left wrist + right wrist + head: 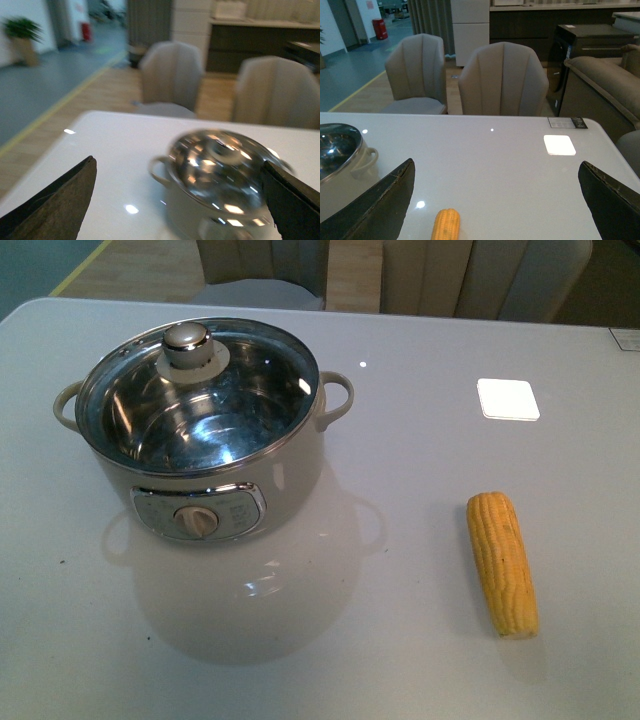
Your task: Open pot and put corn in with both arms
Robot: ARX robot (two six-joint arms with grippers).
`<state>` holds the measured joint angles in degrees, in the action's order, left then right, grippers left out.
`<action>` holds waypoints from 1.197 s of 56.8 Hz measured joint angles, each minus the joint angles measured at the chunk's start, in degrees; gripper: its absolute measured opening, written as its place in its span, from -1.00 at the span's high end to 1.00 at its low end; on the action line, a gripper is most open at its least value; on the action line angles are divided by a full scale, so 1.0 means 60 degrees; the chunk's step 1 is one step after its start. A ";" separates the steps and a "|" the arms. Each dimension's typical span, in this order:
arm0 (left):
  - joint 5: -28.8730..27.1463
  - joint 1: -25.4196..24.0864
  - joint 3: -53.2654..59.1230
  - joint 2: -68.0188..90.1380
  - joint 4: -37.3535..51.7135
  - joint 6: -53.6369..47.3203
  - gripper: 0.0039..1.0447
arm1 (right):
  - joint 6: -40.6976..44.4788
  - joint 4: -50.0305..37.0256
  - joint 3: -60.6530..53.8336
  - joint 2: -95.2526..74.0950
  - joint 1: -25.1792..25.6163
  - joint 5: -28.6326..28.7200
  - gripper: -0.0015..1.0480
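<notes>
Your left gripper [178,162] and right gripper [497,164] gape empty; the cream-white pot [300,475] is lidded, yellow corn [502,562] lying well apart.

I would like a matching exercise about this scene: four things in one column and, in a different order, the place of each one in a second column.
Things:
1. lid
2. corn
3. dial
4. chairs

Places:
A. lying on the table, to the right of the pot in the front view
B. behind the table
C. resting on top of the pot
D. on the pot's front panel

Pairs: 1-C, 2-A, 3-D, 4-B
</notes>
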<state>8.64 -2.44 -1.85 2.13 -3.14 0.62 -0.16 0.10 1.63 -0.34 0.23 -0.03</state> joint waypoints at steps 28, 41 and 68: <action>0.3770 -0.0736 -0.2251 1.0459 0.7242 0.0474 -0.87 | 0.0000 0.0000 0.0000 0.0004 -0.0004 0.0004 -0.83; 0.2965 0.0131 -0.3934 1.4123 0.8947 -0.0011 -0.87 | 0.0000 0.0000 0.0000 0.0004 -0.0004 0.0007 -0.83; 0.2116 0.1362 -0.7770 1.8943 0.9020 -0.0718 -0.87 | 0.0000 0.0000 0.0000 0.0004 -0.0004 0.0007 -0.83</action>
<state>21.34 5.74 -48.47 115.79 50.98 -3.68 -0.16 0.10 1.63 -0.32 0.21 0.01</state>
